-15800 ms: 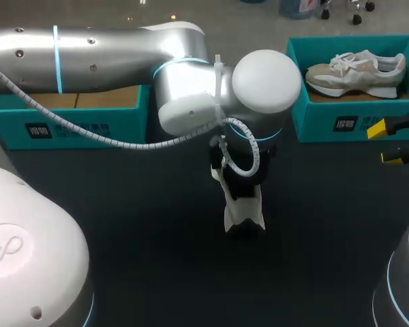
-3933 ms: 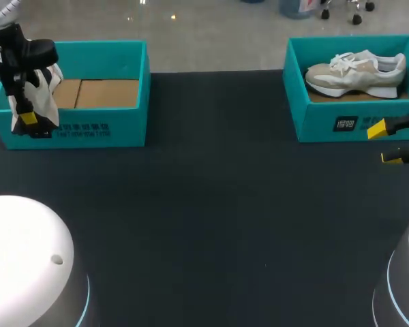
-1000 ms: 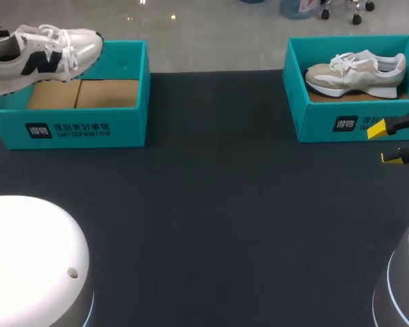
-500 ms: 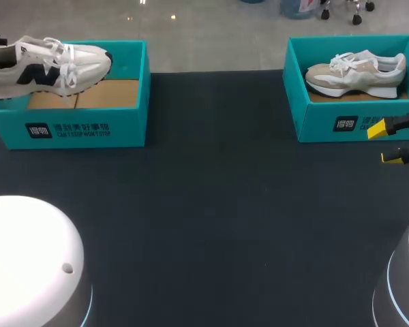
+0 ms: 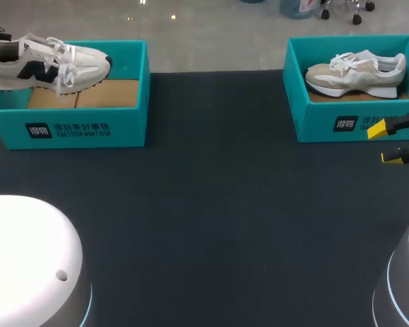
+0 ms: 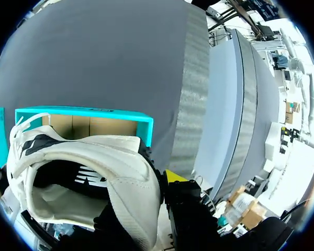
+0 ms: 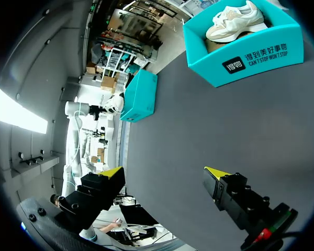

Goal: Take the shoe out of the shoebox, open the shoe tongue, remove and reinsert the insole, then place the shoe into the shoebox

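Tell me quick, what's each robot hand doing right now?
Left gripper: shut on the white shoe, holding it by the heel.
Right gripper: open, holding nothing.

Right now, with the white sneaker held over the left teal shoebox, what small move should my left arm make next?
Probably ease the white sneaker with black side marking slightly rightward, then down. Its heel appears to overhang the left rim of the teal cardboard shoebox, whose floor lies bare beneath.
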### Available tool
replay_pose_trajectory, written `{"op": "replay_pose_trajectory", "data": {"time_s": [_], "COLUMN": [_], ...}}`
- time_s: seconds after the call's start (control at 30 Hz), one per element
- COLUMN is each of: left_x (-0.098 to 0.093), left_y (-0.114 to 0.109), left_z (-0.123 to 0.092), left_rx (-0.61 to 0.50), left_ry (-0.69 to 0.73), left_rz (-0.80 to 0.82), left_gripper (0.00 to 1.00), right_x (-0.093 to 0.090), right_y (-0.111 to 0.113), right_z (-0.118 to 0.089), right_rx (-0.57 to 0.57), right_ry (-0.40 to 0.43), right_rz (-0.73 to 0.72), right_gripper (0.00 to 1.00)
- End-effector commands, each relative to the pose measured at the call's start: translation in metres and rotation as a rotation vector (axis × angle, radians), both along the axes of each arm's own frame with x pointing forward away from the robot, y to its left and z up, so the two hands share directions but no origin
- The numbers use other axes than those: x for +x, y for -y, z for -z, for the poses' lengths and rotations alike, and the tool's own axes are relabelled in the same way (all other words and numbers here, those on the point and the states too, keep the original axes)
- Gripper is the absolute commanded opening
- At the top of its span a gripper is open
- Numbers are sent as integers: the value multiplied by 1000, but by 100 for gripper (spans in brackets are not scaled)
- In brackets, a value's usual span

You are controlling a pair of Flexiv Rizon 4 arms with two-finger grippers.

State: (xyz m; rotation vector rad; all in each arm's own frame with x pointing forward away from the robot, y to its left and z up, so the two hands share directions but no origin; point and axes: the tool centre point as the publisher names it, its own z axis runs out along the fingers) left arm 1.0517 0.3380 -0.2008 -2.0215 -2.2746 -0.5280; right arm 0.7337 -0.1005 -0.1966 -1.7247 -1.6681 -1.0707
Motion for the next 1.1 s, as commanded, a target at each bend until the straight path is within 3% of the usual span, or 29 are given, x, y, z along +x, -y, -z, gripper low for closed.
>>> {"op": "replay_pose_trajectory", "data": {"time_s": [0.03, 0.23, 1.1], "left_x": [10, 21, 31], "left_y": [4, 12, 26], "left_z": [20, 45, 161], "left_rx": [2, -39, -99], "left_ry": [10, -21, -87], "left_rz": [4, 13, 51], "left_gripper": [0, 0, 0], "right_x": [-1, -1, -1], "right_y": [0, 0, 0], "right_z": [-1, -1, -1], "right_rx": [-4, -4, -4], "right_ry": [-1, -1, -1], "right_rz": [2, 2, 2], "right_gripper": [100, 100, 100]}}
